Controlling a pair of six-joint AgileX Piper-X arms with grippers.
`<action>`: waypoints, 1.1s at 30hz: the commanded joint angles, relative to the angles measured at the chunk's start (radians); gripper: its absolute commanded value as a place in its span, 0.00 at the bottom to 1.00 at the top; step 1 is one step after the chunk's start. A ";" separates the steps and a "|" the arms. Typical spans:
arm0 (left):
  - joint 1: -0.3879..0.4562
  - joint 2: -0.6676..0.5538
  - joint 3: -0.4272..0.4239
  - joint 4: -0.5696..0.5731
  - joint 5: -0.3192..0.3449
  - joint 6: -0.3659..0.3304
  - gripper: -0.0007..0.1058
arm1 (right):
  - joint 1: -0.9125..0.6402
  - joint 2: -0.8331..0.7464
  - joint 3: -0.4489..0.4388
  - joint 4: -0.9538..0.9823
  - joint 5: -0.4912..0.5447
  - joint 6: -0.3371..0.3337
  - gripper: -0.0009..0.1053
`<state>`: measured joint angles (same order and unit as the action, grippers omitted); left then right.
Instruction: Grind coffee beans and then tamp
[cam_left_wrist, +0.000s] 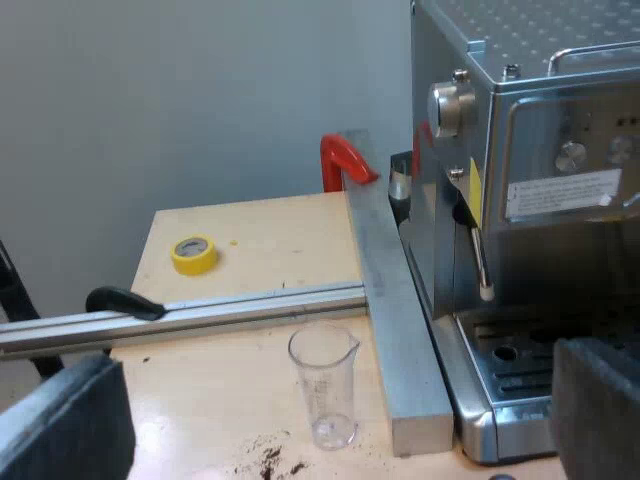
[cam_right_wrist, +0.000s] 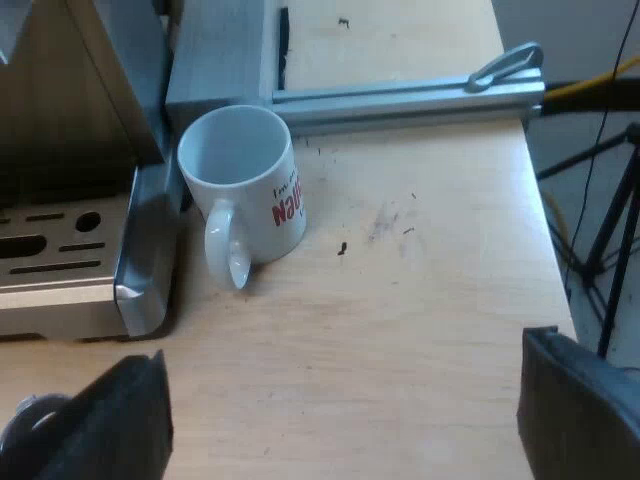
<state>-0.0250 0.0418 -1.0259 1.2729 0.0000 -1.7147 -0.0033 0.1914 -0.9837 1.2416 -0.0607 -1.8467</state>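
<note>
A clear measuring glass (cam_left_wrist: 325, 385) stands upright on the wooden table beside the espresso machine (cam_left_wrist: 520, 200) and looks to have nothing in it. My left gripper (cam_left_wrist: 335, 425) hangs open above the table, its fingers (cam_left_wrist: 65, 425) spread wide with the glass ahead between them. A white mug (cam_right_wrist: 245, 185) with red lettering stands upright against the machine's drip tray (cam_right_wrist: 70, 255), its handle turned toward my right gripper (cam_right_wrist: 345, 405). That gripper is open over bare table, holding nothing.
Aluminium rails (cam_left_wrist: 395, 300) run along the machine and across the table (cam_left_wrist: 250, 240). A yellow tape roll (cam_left_wrist: 195, 253), a red clamp (cam_left_wrist: 345, 160) and a black lever (cam_left_wrist: 120, 300) lie beyond the glass. Coffee specks (cam_left_wrist: 270, 462) dot the wood. The table edge (cam_right_wrist: 550, 260) drops off near tripod legs (cam_right_wrist: 610, 220).
</note>
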 joint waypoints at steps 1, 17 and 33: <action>-0.001 -0.056 -0.001 0.041 -0.019 0.000 0.80 | -0.005 -0.084 -0.009 0.071 -0.004 -0.013 0.69; 0.002 -0.198 0.046 0.157 -0.081 0.009 0.80 | -0.002 -0.247 0.033 0.085 -0.035 -0.048 0.69; 0.002 -0.194 0.428 -0.222 -0.118 -0.010 0.80 | -0.002 -0.246 0.327 -0.123 -0.035 -0.034 0.69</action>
<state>-0.0250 -0.0133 -0.6047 1.0682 -0.0986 -1.7143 -0.0015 -0.0075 -0.6599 1.1246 -0.0851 -1.8773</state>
